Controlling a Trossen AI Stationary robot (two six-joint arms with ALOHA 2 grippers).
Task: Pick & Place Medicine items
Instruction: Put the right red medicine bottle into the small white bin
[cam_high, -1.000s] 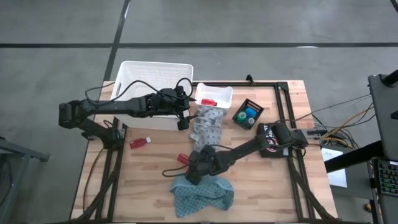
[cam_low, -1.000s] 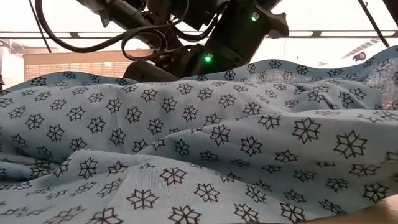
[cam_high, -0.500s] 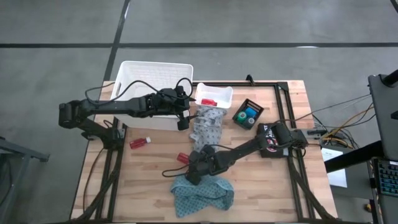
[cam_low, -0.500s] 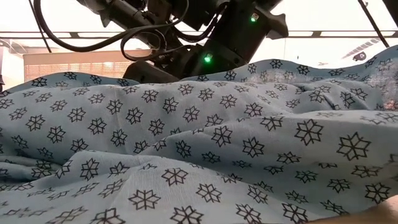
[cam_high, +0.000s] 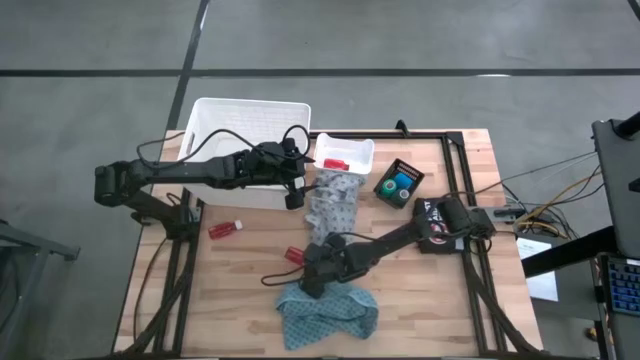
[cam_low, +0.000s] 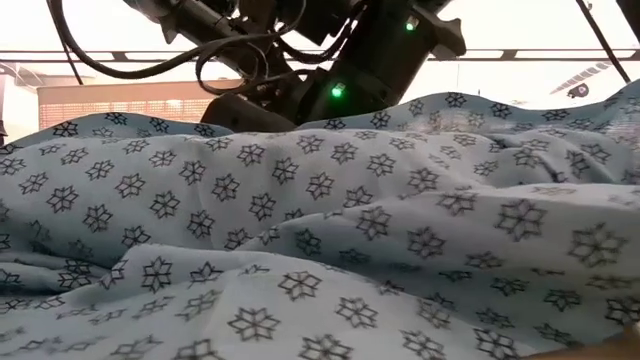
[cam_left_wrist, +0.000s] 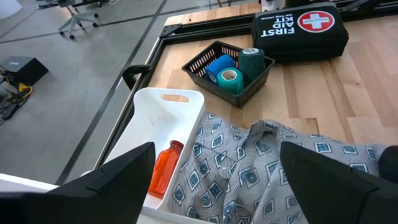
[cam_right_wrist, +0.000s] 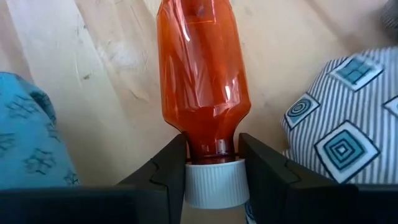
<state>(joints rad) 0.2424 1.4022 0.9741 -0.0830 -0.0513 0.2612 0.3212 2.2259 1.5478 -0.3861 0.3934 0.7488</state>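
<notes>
A red bottle (cam_right_wrist: 202, 74) with a white cap (cam_right_wrist: 211, 186) lies on the wood beside the teal cloth (cam_high: 325, 310). My right gripper (cam_right_wrist: 212, 168) is at its cap end, also seen in the high view (cam_high: 303, 262). My left gripper (cam_left_wrist: 230, 186) is open and hovers over the grey patterned cloth (cam_left_wrist: 261, 162), next to the small white tray (cam_left_wrist: 161, 118) holding another red bottle (cam_left_wrist: 165, 174). A third red bottle (cam_high: 225, 229) lies on the table's left part. The blue (cam_left_wrist: 219, 65) and green (cam_left_wrist: 231, 81) containers sit in a black basket (cam_left_wrist: 249, 93). My right gripper has the red bottle by its neck (cam_right_wrist: 211, 146), just above the white cap, pinched between the two fingers (cam_right_wrist: 168, 171). The fingers come from the table's right side, low and along the bottle. The bottle's body lies on the wood, pointing away from the gripper.
A large white basket (cam_high: 245, 130) stands at the far left. The black first-aid pouch (cam_left_wrist: 301, 28) lies by the right arm. In the low view the teal cloth (cam_low: 300, 250) fills the picture and hides the table behind it.
In the low view the teal cloth's folds have shifted and its right part has sunk lower. Both arms stay nearly where they were in the high view.
</notes>
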